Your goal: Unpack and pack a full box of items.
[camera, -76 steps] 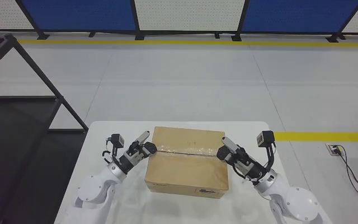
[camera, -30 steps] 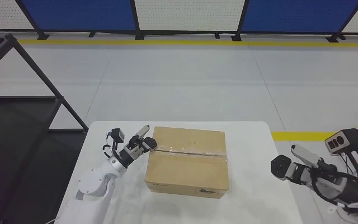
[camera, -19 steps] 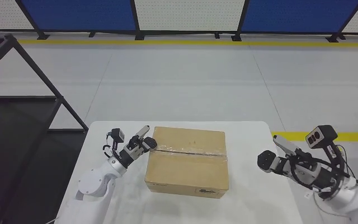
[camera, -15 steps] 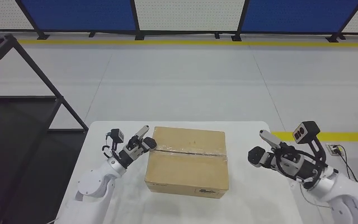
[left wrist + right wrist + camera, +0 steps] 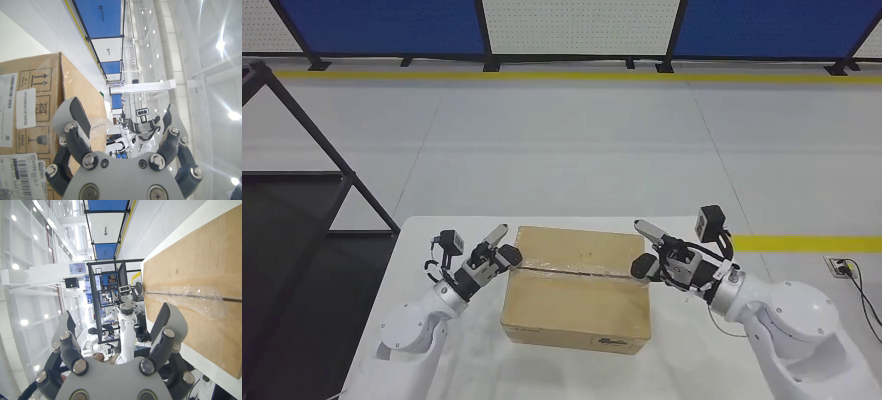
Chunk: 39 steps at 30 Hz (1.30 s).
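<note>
A closed cardboard box (image 5: 577, 295) sits mid-table, its top seam sealed with clear tape (image 5: 572, 268). My left gripper (image 5: 502, 248) is open at the box's left end, level with the seam. In the left wrist view one pad (image 5: 79, 115) lies against the crumpled tape end (image 5: 99, 124) at the box (image 5: 37, 79) corner, and the gripper (image 5: 122, 117) holds nothing. My right gripper (image 5: 644, 248) is open at the box's right end. In the right wrist view one of its fingers (image 5: 162, 319) sits over the box (image 5: 198, 275) top, near the taped seam (image 5: 189, 294).
The white table (image 5: 682, 350) has bare room in front of the box and on both sides. A black metal rack (image 5: 292, 200) stands off the table's left. Labels (image 5: 24, 108) cover the box's left end face.
The right arm swung out past the table's right edge, then came back to the box's right end. The left gripper stayed at the left end of the seam.
</note>
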### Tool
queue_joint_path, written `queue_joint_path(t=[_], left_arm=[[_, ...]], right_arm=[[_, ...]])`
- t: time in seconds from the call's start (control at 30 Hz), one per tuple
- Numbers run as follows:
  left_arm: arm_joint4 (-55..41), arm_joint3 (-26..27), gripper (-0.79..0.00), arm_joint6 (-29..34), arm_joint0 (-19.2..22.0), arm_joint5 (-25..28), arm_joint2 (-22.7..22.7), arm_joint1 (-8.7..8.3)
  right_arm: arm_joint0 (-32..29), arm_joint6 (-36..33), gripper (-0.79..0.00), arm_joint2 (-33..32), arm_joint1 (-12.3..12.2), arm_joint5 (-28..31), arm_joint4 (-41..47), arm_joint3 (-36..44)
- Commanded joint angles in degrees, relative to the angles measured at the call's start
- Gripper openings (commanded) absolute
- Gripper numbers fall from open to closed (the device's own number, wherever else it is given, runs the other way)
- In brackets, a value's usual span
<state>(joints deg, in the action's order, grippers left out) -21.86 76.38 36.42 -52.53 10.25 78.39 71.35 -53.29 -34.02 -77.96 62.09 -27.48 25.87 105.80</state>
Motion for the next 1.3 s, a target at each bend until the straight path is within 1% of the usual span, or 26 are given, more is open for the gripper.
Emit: queue_joint_path(t=[0.0,0.23,0.3,0.5,0.6,0.77,1.0,1.27], left_arm=[[-0.07,-0.11,0.0,-0.02,0.15,0.08,-0.08,0.0],[-0.46,-0.66,0.0,-0.06,0.58,0.27,-0.32,0.01],[-0.42,-0.78,0.0,0.04,0.7,0.33,-0.39,0.0],[-0.22,-1.01,0.0,0.26,0.93,0.38,-0.7,-0.02],[-0.24,-1.13,0.0,0.23,0.84,0.43,-0.87,-0.02],[-0.15,-1.1,0.0,0.09,0.46,0.54,-1.07,-0.04],[-0.06,-0.53,0.0,0.04,0.23,0.37,-1.22,-0.09],[-0.03,-0.33,0.0,0.09,0.11,0.33,-1.23,-0.17]], right_arm=[[0.0,0.01,0.0,0.01,0.0,0.01,-0.01,0.0],[-0.14,0.14,0.0,0.06,0.02,0.3,0.03,0.08],[-0.56,0.24,0.0,1.56,0.15,1.26,-0.36,-0.45],[5.69,2.72,0.0,9.2,1.5,0.88,-1.7,-7.4],[8.6,2.58,0.0,12.16,2.29,1.79,-0.67,-10.58],[11.77,1.06,0.0,15.59,3.15,2.83,-0.68,-14.13],[14.44,-1.3,0.0,18.97,4.09,4.0,-0.86,-18.26],[15.73,-2.04,0.0,21.93,5.15,9.63,-2.01,-20.87]])
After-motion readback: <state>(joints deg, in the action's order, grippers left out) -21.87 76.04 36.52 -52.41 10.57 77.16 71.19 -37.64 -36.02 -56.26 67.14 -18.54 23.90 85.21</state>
